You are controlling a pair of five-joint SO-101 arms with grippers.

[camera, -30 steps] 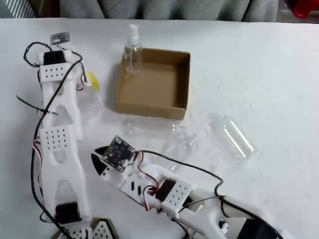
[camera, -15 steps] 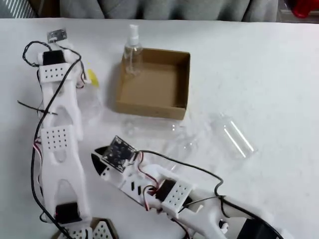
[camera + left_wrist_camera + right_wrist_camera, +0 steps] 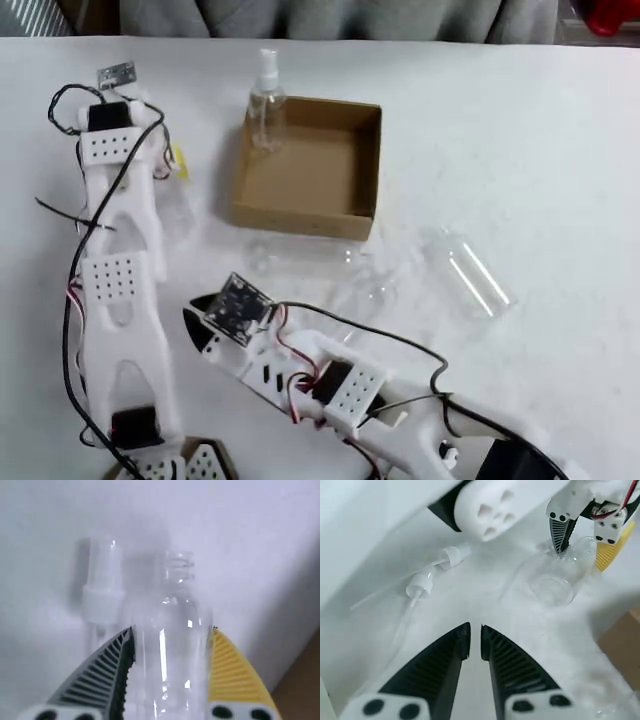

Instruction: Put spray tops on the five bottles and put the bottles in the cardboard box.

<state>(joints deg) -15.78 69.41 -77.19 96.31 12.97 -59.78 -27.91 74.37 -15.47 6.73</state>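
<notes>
The left pincer (image 3: 170, 630) is clamped narrow around an uncapped bottle (image 3: 172, 592), grey finger on one side and yellow on the other, with the threaded neck sticking out past the fingertips. A spray top (image 3: 102, 592) lies on the white surface (image 3: 240, 525) just beside that neck, apart from it. In the high view this pincer (image 3: 176, 172) sits near the left wall of the cardboard box (image 3: 300, 215), with a strip of bare surface between them. A capped bottle (image 3: 265, 105) stands upright at the box's far left corner, apparently inside it. The right pincer (image 3: 475, 627) is closed to a thin slit and holds nothing; it hovers over the surface with two more spray tops (image 3: 420, 585) lying ahead of it. Loose clear bottles (image 3: 470, 270) lie near the box's near edge and to its right, while the far right of the surface lies open.
</notes>
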